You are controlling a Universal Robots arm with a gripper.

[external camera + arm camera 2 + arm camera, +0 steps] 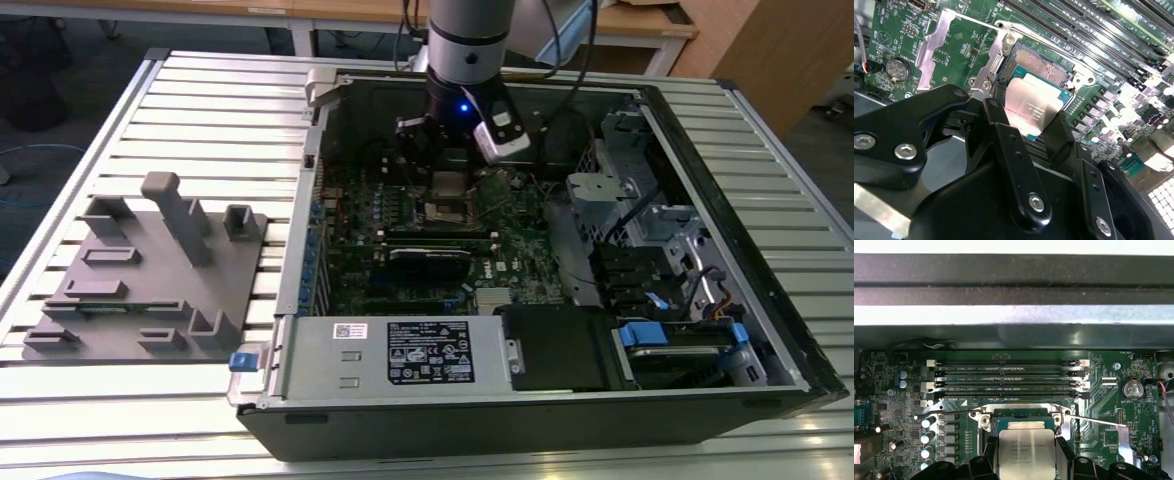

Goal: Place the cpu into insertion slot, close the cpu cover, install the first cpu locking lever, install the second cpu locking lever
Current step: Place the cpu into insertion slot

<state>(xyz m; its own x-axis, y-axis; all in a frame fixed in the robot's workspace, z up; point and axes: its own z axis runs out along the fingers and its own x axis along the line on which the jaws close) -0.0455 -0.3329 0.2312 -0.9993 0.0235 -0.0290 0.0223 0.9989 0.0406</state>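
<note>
- The small square silver-topped cpu (1026,451) is clamped between the black gripper's (1025,116) two fingers (998,122), just over the dark-centred, metal-rimmed insertion slot (1043,67) — contact unclear.
- The thin silvery cpu cover (936,37) lies swung open beside the slot.
- In the exterior view, the grey arm (467,40) drops upright into the open black computer case (534,425).

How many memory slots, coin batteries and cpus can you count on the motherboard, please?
memory slots: 8
coin battery: 1
cpu: 1
Total: 10
</note>
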